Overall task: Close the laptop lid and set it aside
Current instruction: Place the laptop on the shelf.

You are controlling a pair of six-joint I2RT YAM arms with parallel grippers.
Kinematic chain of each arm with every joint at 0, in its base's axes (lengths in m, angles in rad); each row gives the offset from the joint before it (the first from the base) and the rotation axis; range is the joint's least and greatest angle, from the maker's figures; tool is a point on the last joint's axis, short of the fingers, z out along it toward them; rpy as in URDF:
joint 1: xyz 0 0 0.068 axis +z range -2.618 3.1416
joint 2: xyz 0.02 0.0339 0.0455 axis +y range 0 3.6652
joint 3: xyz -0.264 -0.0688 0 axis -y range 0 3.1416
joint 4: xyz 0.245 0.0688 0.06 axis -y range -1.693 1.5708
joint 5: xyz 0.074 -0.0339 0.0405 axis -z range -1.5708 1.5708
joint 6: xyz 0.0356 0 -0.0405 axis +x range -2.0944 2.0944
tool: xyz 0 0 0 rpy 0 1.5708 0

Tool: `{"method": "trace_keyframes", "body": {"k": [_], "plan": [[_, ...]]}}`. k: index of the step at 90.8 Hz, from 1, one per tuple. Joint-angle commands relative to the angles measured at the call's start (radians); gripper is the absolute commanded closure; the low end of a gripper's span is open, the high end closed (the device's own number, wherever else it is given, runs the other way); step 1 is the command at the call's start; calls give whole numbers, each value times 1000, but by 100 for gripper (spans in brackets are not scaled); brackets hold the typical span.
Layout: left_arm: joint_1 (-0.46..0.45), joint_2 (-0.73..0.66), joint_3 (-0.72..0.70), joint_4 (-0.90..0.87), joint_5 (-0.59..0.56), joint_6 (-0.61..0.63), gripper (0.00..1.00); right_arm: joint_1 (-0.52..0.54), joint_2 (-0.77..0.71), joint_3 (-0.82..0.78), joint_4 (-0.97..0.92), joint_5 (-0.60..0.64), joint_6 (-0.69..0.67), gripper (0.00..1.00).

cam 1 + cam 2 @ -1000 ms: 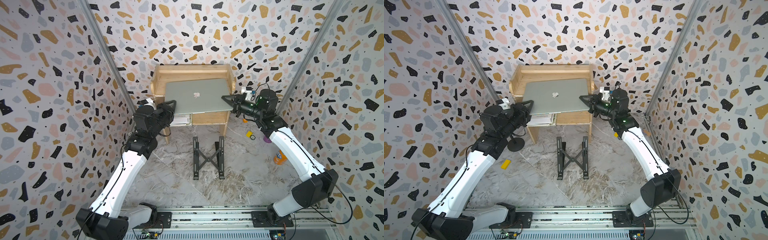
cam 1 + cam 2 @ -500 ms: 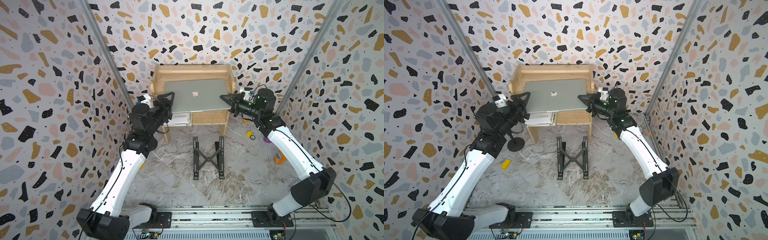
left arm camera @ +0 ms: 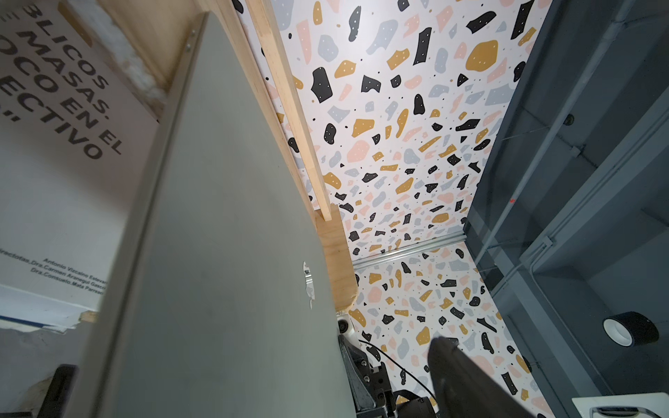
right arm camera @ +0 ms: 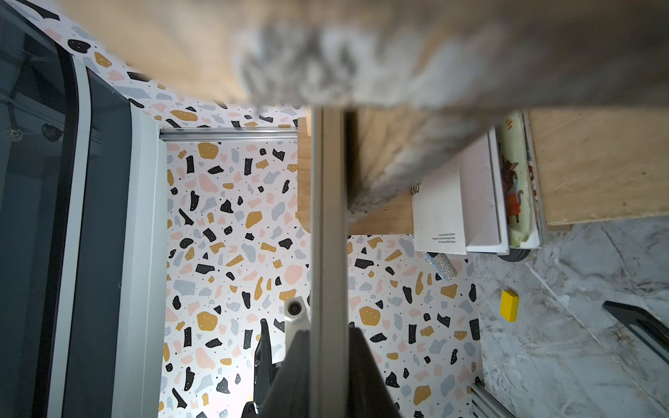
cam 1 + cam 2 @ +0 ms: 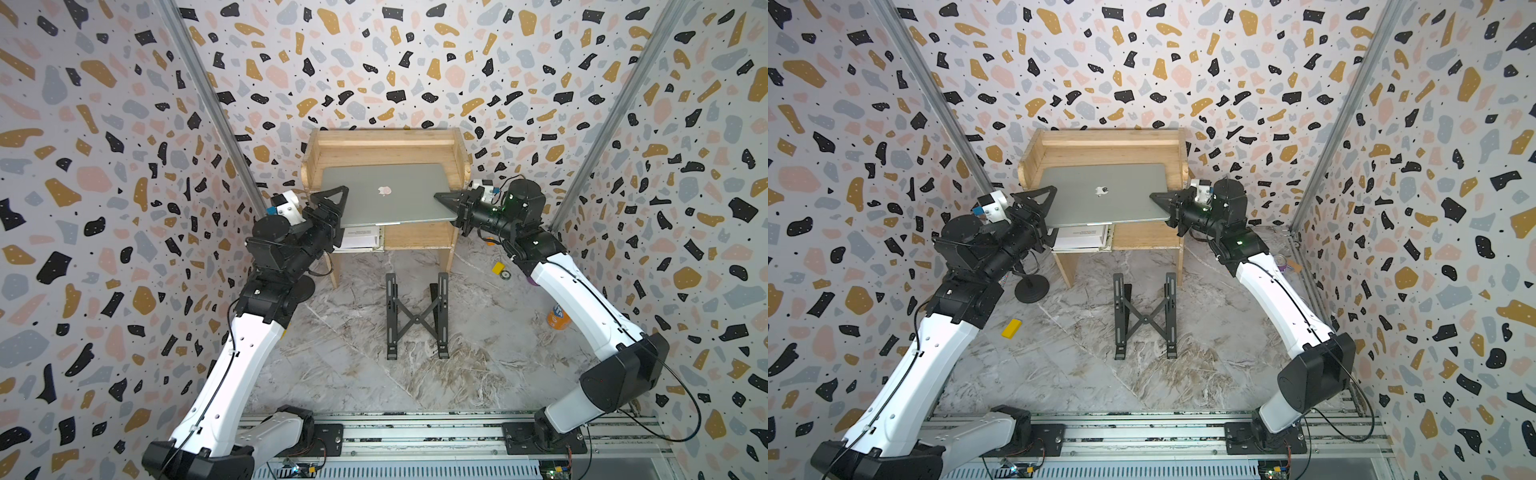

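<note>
Item: laptop (image 5: pixel 386 195) — lid (image 5: pixel 1100 191) shut, logo up, lying flat on the wooden shelf (image 5: pixel 382 143), front edge overhanging the book (image 5: pixel 359 239).

Left gripper (image 5: pixel 337 205): we note its fingers, narrow a second ago, now spread wide about the left edge. They appear clear of it, though the under finger is hidden.

Right gripper (image 4: pixel 327 365): still clamped on the right edge.

Earlier the laptop was held slightly forward and askew; now it sits further back and level. We judge set-down done — release half finished.
</note>
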Motion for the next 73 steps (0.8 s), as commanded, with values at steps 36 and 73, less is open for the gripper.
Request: {"method": "trace_keyframes", "body": {"k": [36, 73], "plan": [[43, -120, -47, -66, 4, 65, 8, -22, -15, 13, 106, 39, 48, 100], [49, -212, 16, -385, 61, 314, 55, -25, 0, 8, 130, 49, 59, 100]]}}
